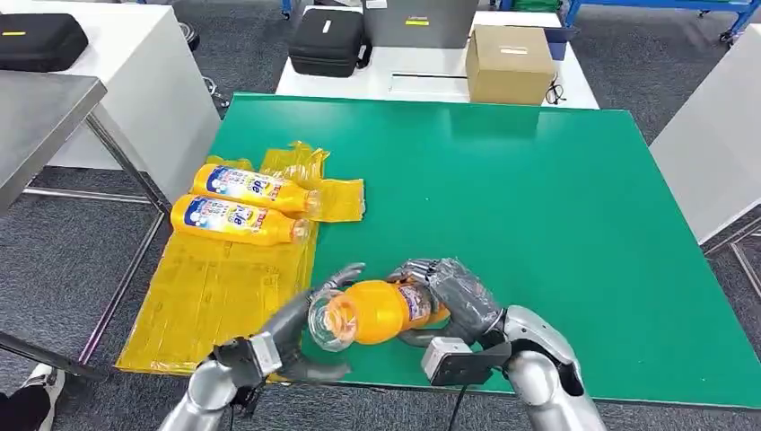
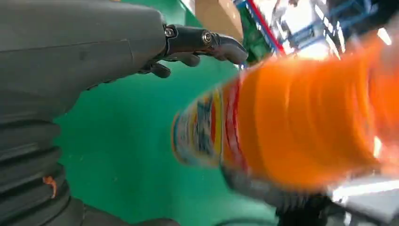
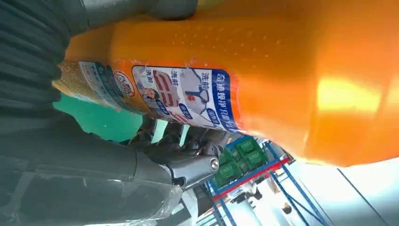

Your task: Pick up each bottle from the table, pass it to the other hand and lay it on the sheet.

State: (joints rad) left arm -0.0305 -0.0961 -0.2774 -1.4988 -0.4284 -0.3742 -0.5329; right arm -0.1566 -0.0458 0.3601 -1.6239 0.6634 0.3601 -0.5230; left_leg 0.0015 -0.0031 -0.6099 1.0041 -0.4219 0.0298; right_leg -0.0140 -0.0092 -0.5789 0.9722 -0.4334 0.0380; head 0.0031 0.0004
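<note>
My right hand (image 1: 453,296) grips an orange bottle (image 1: 372,312) by its labelled part and holds it on its side well above the green table (image 1: 538,197) near the front edge. The bottle's other end points at my left hand (image 1: 305,328), whose fingers are spread around that end without closing on it. In the left wrist view the bottle (image 2: 301,117) is blurred, and the fingers (image 2: 207,42) stand apart from it. The right wrist view has the bottle (image 3: 263,61) pressed against the right hand (image 3: 94,160). Two more bottles (image 1: 251,187) (image 1: 238,220) lie side by side on the yellow sheet (image 1: 215,287).
The yellow sheet hangs over the table's left edge. Behind the table, a white bench carries a cardboard box (image 1: 509,63) and a black case (image 1: 329,40). A metal table (image 1: 36,108) and a white table (image 1: 135,72) stand to the left.
</note>
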